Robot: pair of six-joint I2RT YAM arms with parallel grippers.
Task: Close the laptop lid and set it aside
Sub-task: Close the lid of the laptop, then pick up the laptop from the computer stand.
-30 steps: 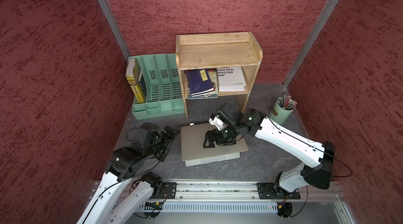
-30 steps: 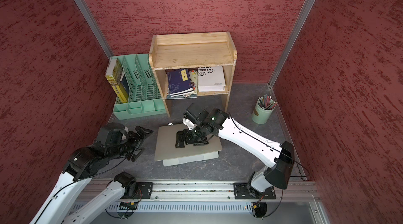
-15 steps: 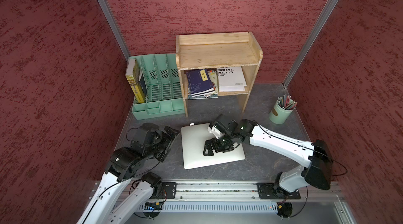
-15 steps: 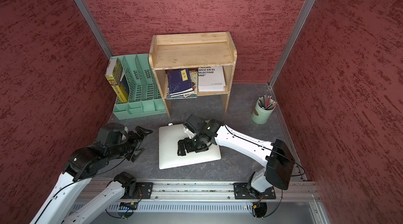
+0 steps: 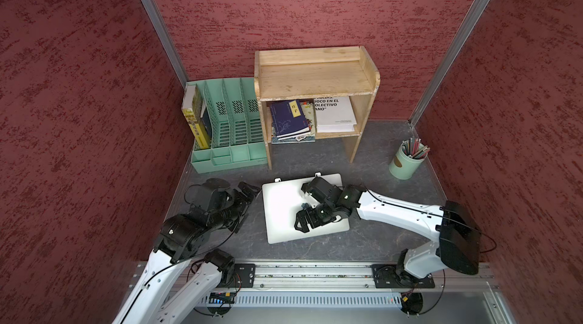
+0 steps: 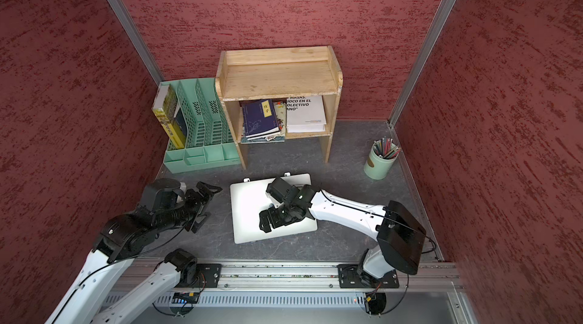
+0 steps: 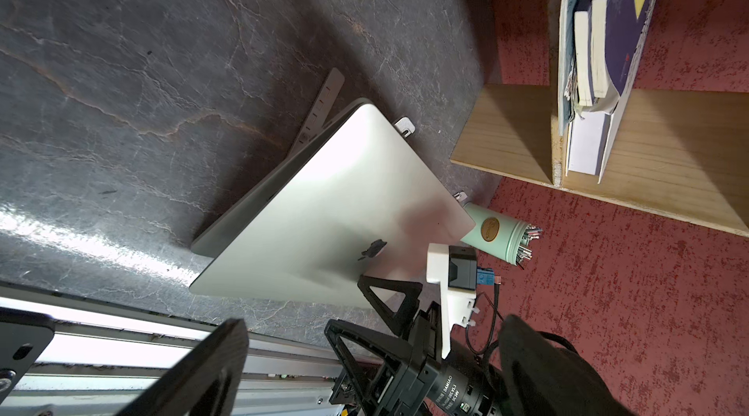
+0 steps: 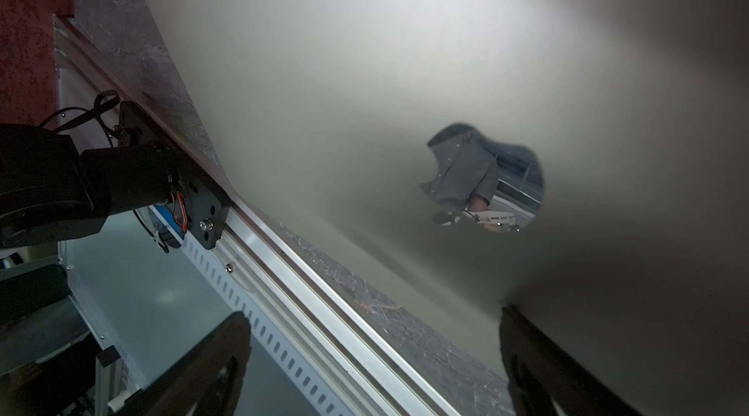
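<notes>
Silver laptop (image 5: 280, 215); lid (image 7: 324, 211) almost down

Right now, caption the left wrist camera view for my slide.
Open right gripper beside the apple logo on the laptop lid, laptop propped on its folding stand before the wooden shelf.

The laptop lid (image 5: 284, 209) is smooth, matt silver metal; its logo (image 8: 486, 175) is mirror-glossy. The tabletop (image 5: 362, 243) is dark, veined, stone-like; the walls (image 5: 315, 7) rough red plaster-like; the shelf (image 5: 312, 76), upper centre, bare pale wood; the file rack (image 5: 233, 136) matt mint plastic; the rail (image 5: 315, 272), lower edge, ribbed aluminium.
</notes>
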